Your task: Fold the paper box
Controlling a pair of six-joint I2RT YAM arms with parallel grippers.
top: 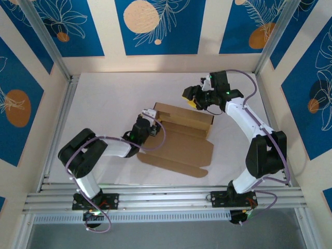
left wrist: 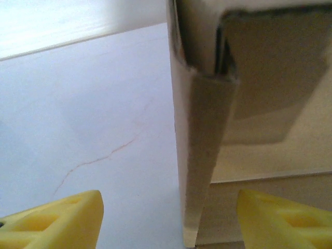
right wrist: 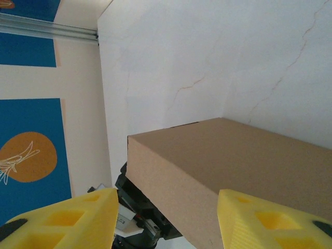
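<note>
the left jaws and right jaws stood spread at the paper box (top: 184, 119), gripping nothing; unheld walls could spring flat.

Near the middle of the table (top: 104, 98), the paper box (top: 181, 135), raised part on the far side, flat flap spread toward the near edge. At the far left corner of the box, the left gripper (top: 150, 115), an upright corner wall between its parted fingers (left wrist: 57, 220). Just behind the far right stretch of the box, the right gripper (top: 193, 98), fingers apart, box top ahead of them.
</note>
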